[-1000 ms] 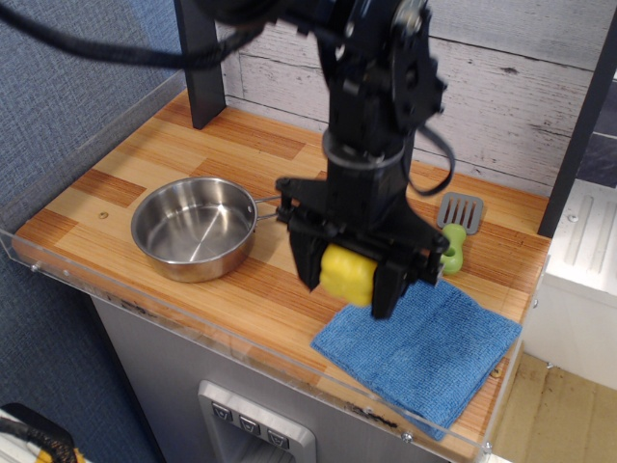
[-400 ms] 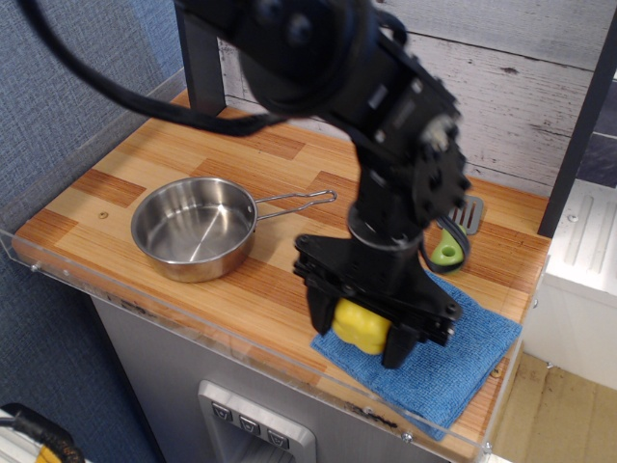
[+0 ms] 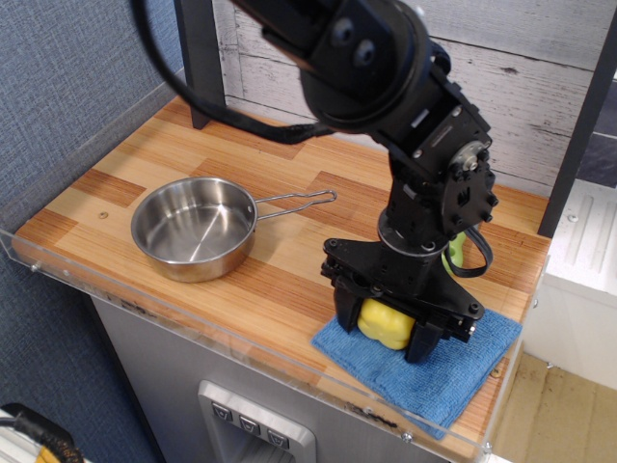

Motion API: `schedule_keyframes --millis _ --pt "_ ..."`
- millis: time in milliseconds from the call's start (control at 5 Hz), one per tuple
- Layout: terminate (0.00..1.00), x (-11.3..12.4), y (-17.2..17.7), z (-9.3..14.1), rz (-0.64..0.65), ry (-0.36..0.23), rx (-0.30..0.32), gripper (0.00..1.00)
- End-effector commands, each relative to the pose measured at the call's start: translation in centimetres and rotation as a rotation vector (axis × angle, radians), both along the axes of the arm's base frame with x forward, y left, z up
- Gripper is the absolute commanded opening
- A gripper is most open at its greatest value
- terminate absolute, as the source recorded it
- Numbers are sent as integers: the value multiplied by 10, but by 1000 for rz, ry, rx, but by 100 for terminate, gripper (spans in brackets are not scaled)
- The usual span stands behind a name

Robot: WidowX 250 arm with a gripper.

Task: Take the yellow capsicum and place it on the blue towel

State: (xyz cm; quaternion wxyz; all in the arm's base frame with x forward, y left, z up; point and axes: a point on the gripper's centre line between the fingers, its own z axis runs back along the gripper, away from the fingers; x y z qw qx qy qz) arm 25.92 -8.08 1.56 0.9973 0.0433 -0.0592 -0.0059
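Wooden counter (image 3: 193, 164) — glossy yellow capsicum (image 3: 384, 323)

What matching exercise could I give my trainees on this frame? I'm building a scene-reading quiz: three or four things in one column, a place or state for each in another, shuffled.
Column A
1. yellow capsicum
2. blue towel
3. steel pan
4. end effector

Column B
a. lies flat at the counter's front right corner
b. stands empty on the left, handle pointing right
c. closed around a yellow thing, low over the cloth
d. held between two black fingers

Pairs: 1-d, 2-a, 3-b, 4-c
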Motion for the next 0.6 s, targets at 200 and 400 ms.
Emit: schedule_keyframes --millis 200,400 --pt "0 4 6 22 32 -31 -51 100" --pt "0 1 11 46 54 -70 -70 100"
